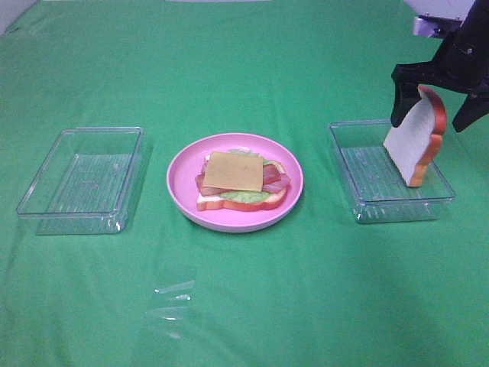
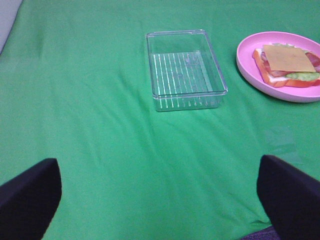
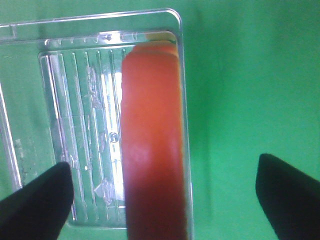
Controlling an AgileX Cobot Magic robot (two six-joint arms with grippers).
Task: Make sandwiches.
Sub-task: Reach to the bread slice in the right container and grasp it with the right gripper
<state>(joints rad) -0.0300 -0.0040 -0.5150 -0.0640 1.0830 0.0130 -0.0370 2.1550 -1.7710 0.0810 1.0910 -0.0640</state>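
An open-faced sandwich [image 1: 243, 180] lies on the round pink plate [image 1: 229, 222] at the middle of the table: bread, lettuce and bacon, with a yellow cheese square on top. It also shows in the left wrist view as the sandwich [image 2: 287, 65] on the plate [image 2: 247, 65]. A second bread slice [image 1: 416, 141] stands tilted on its edge in the right clear tray [image 1: 359, 176]. My right gripper [image 1: 429, 122] hangs open over it, a finger on each side. In the right wrist view the slice's crust [image 3: 152, 140] has gaps to both fingers of the gripper [image 3: 161, 167]. My left gripper [image 2: 159, 167] is open and holds nothing.
An empty clear tray [image 1: 38, 183] sits left of the plate, also seen as the tray [image 2: 220, 75] in the left wrist view. A crumpled piece of clear film [image 1: 172, 302] lies on the green cloth near the front. The right tray [image 3: 75, 100] holds only the standing slice.
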